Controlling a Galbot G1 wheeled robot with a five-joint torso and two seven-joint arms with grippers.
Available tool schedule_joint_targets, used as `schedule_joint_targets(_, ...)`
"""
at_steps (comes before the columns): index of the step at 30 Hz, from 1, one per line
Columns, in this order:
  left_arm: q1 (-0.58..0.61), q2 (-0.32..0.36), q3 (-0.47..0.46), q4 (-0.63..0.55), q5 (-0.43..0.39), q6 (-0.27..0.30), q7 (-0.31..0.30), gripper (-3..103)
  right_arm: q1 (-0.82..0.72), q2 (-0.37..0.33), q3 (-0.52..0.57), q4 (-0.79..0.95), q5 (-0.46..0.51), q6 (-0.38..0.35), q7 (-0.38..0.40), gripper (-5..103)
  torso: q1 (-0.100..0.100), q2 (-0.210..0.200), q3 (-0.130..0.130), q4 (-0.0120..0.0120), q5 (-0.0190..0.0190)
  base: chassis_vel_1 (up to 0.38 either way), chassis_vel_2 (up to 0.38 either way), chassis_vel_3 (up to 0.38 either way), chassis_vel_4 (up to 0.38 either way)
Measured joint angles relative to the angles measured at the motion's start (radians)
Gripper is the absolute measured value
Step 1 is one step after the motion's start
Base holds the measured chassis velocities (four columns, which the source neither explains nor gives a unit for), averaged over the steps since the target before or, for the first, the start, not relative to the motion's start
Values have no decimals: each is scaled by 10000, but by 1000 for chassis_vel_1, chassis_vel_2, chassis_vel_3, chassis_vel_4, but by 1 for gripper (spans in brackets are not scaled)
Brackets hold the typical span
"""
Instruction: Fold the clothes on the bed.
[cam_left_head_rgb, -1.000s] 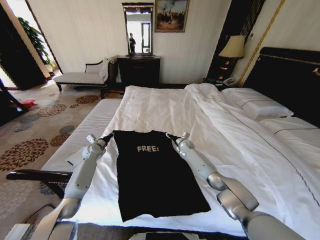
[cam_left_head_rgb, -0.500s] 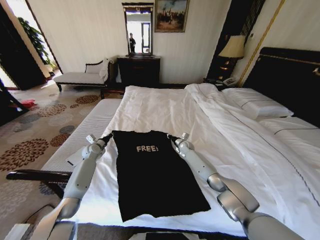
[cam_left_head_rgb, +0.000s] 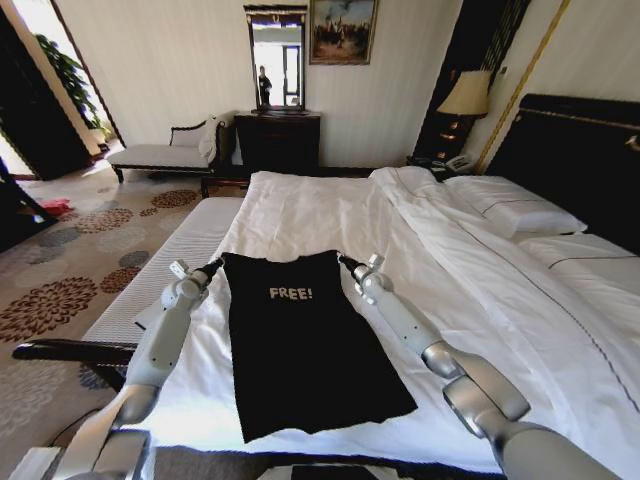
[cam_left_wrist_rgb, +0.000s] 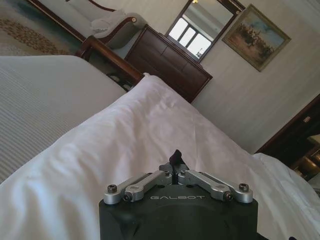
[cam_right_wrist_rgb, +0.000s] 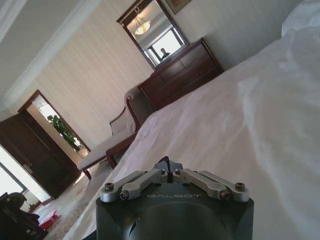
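On the bed: the black T-shirt (cam_left_head_rgb: 300, 345) lay only partly on the white duvet (cam_left_head_rgb: 330, 215), its far edge lifted by both grippers, its white "FREE!" lettering facing up, its hem near the bed's (cam_left_head_rgb: 560, 300) near edge.
Left gripper (cam_left_head_rgb: 215, 264): fingers pinched together on the shirt's far left corner — a scrap of black cloth showed between the tips in the left wrist view (cam_left_wrist_rgb: 175, 159).
Right gripper (cam_left_head_rgb: 346, 262): clamped the same way on the far right corner (dark fabric at the tips in the right wrist view (cam_right_wrist_rgb: 167, 165)).
Shirt's far edge: stretched straight between the two grippers.
Pillows (cam_left_head_rgb: 510, 205): well apart from the shirt, against the dark headboard (cam_left_head_rgb: 580, 160).
Room beyond: a bench (cam_left_head_rgb: 165, 150), a dresser (cam_left_head_rgb: 278, 140) with a mirror — and a lamp (cam_left_head_rgb: 465, 95).
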Motion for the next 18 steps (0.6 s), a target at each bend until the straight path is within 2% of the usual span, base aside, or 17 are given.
schedule_joint_targets(5,-704,96,308,299,-35,-55,27,0,302,-199,1,115,235,149,-8,0,1,0,-1,-5,3,0,0,0,0)
schedule_joint_targets(9,-711,166,401,179,-84,-65,51,0,247,-358,-5,372,292,179,34,0,2,0,0,-4,0,0,0,0,0)
schedule_joint_targets(12,-88,468,357,-693,-361,-54,55,0,-316,-964,-22,1426,531,105,456,0,2,-1,0,0,0,0,0,0,0)
schedule_joint_targets(13,-88,468,357,-693,-361,-54,55,0,-316,-964,-22,1426,531,105,456,0,2,-1,0,0,0,0,0,0,0)
schedule_joint_targets(15,441,749,259,-1450,-591,-22,53,0,-748,-1438,-37,2207,698,-23,790,0,3,-1,1,0,0,0,0,0,0)
schedule_joint_targets(17,1424,1371,64,-2863,-1028,6,52,0,-1566,-2353,-66,3857,1053,-314,1454,0,0,0,-2,-9,1,0,0,0,0)
schedule_joint_targets(18,1424,1371,64,-2863,-1028,6,52,0,-1566,-2353,-66,3857,1053,-314,1454,0,0,0,-2,-9,1,0,0,0,0)
